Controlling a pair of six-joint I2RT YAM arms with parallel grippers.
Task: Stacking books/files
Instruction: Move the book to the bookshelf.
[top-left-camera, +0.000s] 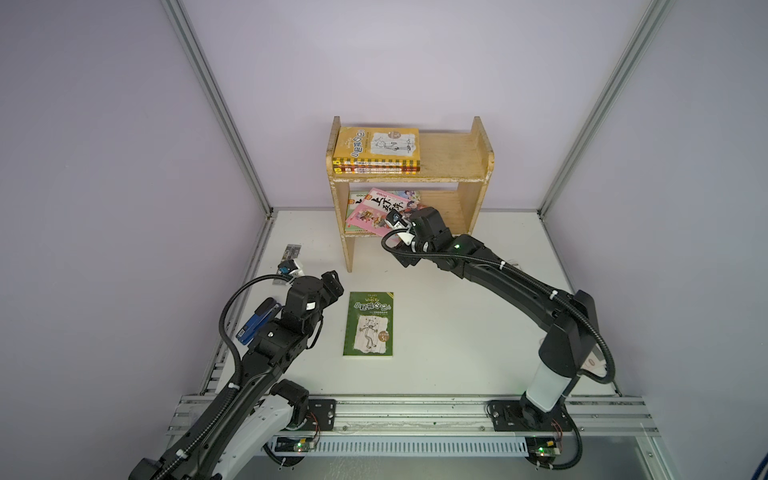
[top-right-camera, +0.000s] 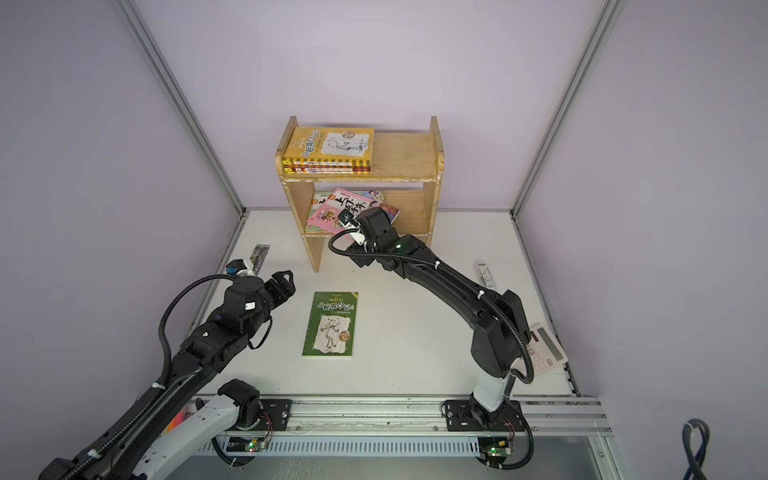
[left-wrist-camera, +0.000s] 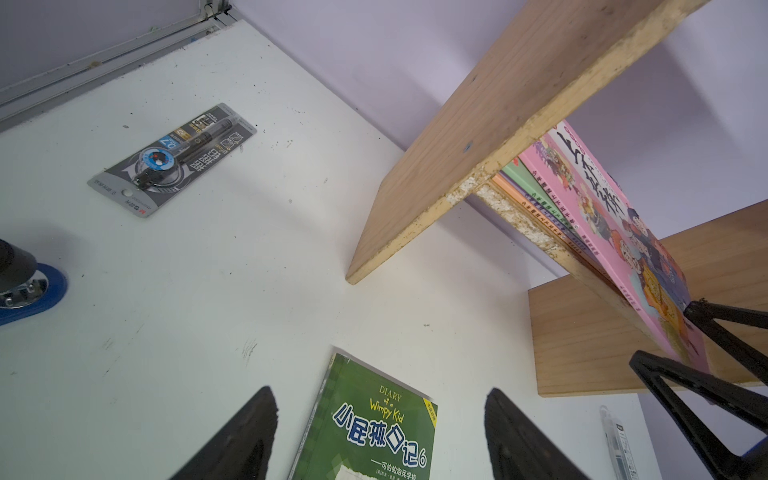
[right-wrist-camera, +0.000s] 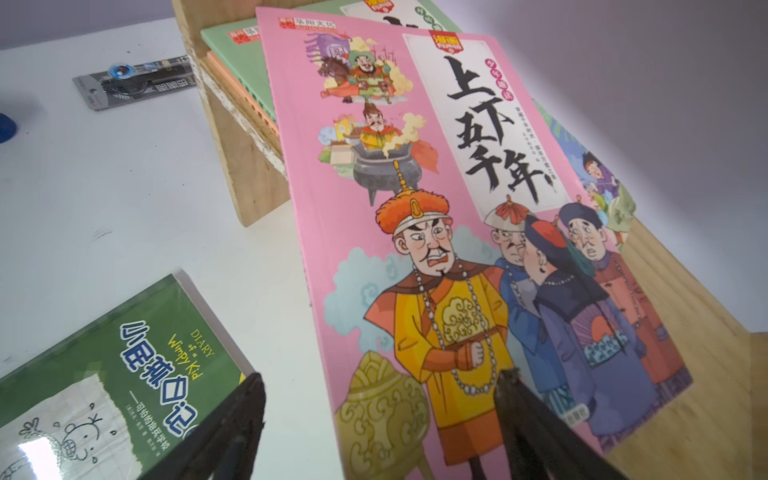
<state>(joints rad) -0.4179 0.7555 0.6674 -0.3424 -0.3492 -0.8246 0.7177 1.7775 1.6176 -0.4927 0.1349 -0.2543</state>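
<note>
Left edge of the table: a blue stapler (top-left-camera: 253, 324) and a carded pen pack (left-wrist-camera: 172, 160), both lying flat.

Left gripper (top-left-camera: 332, 282): jaws wide apart and empty, hovering above the table. The green paperback (top-left-camera: 368, 324) lies flat on the table, cover up, just to the right of this gripper and not touching it. In the left wrist view its top edge shows between the two fingers.

Centre, wooden shelf (top-left-camera: 449, 160):
- Upper board: a yellow paperback (top-left-camera: 378, 145) lies flat against the left side panel, on top of a red-spined one (top-left-camera: 376, 169). The right half of the board is bare.
- Lower board: a pink cartoon book (right-wrist-camera: 415, 208) lies askew on a thin green book (right-wrist-camera: 232, 41) and an orange one (right-wrist-camera: 232, 79). Its near corner juts out past the front edge.

Right gripper (right-wrist-camera: 380, 384): at the jutting corner of the pink cartoon book, jaws spread wide. One finger stands in front of the cover and the other lies beyond the book's edge. No clamping is visible.

Right edge of the table: a pinkish calculator (top-right-camera: 544, 349), partly hidden by the right arm.
</note>
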